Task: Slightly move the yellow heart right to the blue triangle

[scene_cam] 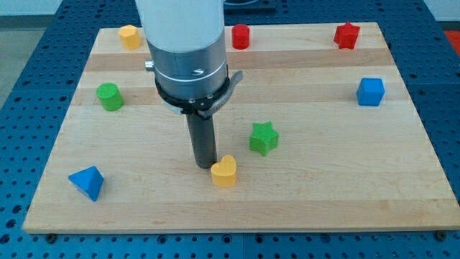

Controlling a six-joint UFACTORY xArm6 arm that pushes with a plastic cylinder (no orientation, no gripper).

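The yellow heart (224, 172) lies on the wooden board (323, 194), a little below the board's middle. My tip (204, 165) stands just to its upper left, touching or almost touching it. The blue triangle (87, 182) sits near the board's bottom left corner, well to the left of the heart and the tip. The rod rises into the arm's wide white and black body, which hides part of the board's top middle.
A green star (263, 137) lies just up and right of the heart. A green cylinder (110, 96) is at the left. A yellow block (129, 36), a red cylinder (240, 36) and a red star (346, 35) line the top edge. A blue cube (371, 92) is at the right.
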